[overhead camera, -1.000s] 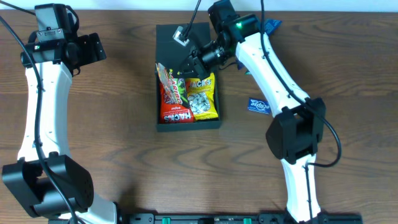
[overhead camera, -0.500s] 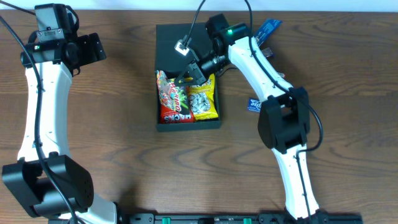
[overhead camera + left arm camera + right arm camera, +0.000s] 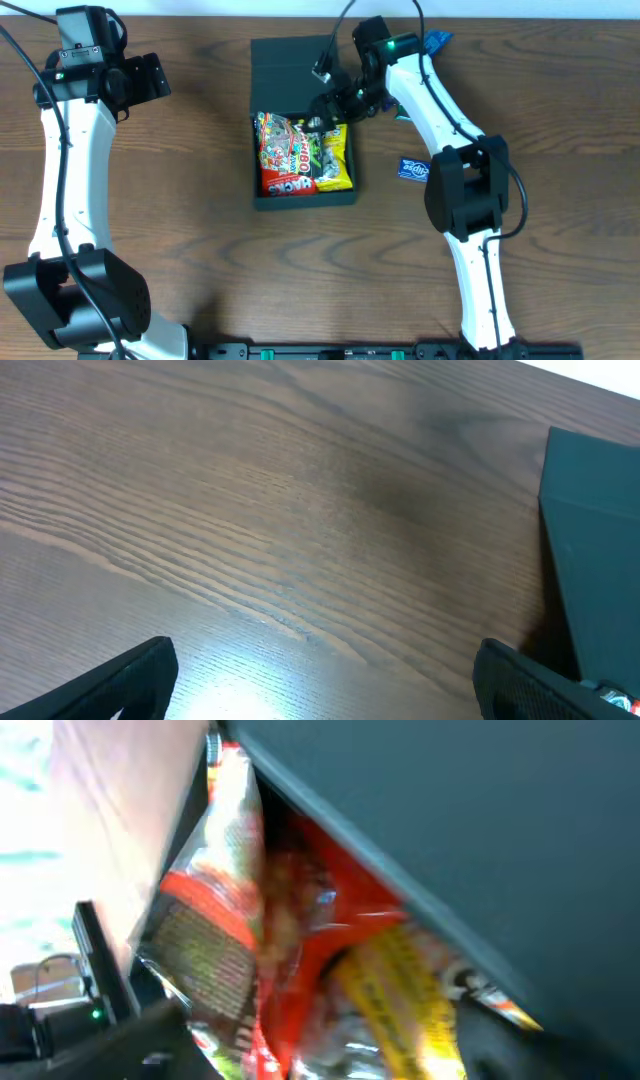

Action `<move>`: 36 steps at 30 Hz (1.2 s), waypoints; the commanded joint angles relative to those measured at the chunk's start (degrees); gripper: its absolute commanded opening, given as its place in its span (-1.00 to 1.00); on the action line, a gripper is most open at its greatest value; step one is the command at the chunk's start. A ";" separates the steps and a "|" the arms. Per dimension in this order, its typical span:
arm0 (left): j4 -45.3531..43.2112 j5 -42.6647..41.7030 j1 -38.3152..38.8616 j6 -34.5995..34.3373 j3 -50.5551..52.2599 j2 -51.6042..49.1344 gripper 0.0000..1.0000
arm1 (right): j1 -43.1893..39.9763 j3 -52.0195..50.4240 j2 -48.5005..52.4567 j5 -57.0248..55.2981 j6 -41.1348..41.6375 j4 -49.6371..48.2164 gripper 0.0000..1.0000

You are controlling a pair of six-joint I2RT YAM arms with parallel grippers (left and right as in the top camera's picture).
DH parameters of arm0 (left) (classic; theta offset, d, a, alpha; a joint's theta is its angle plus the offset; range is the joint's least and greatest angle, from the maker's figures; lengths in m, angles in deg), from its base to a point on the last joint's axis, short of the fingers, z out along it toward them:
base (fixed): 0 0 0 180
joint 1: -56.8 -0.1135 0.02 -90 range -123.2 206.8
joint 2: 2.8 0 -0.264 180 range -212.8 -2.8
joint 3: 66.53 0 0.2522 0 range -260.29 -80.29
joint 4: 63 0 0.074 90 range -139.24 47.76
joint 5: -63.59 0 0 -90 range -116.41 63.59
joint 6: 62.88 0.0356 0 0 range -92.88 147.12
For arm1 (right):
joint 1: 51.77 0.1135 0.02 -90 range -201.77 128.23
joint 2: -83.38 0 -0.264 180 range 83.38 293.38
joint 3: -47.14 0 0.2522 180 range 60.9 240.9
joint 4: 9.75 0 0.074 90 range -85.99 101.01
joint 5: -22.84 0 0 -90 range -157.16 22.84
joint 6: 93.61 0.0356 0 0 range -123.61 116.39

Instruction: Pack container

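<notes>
Where the overhead camera looks down, the container lies with its flap lid open, a red packet and a yellow packet inside; the right gripper hangs over its far right corner, and the left gripper is well off to its left. From the left wrist, the fingers spread wide over the table beside the container. From the right wrist, though blurred, the fingers stand wide apart above the container's packets, gripping nothing.
</notes>
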 commanded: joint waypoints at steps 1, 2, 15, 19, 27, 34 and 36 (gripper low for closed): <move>-0.04 0.61 -0.20 0.61 -0.61 -0.55 0.91 | -0.68 1.20 0.20 -5.25 2.29 -0.09 0.82; -0.02 0.61 -0.17 0.61 -0.61 -0.55 0.91 | -0.72 2.27 -0.72 -6.08 2.29 -0.07 0.82; 0.20 0.61 -0.17 0.59 -0.61 -0.55 0.91 | 3.63 7.58 -11.08 -24.94 2.05 0.09 -0.97; 0.76 0.59 -0.17 0.59 -0.61 -0.55 0.91 | 4.39 6.51 -9.57 -34.62 5.03 2.27 -0.97; 2.82 0.35 -0.17 0.57 -0.61 -1.14 0.91 | 2.16 0.42 -6.49 -41.07 16.50 3.82 -0.97; 4.09 -1.64 -0.11 0.57 -0.61 -3.13 0.91 | 0.50 -4.22 -6.49 -40.24 19.61 7.06 -0.97; 4.07 -1.75 -0.11 0.57 -0.61 -4.07 0.91 | 0.92 -5.46 -6.49 -35.98 17.86 9.38 -0.99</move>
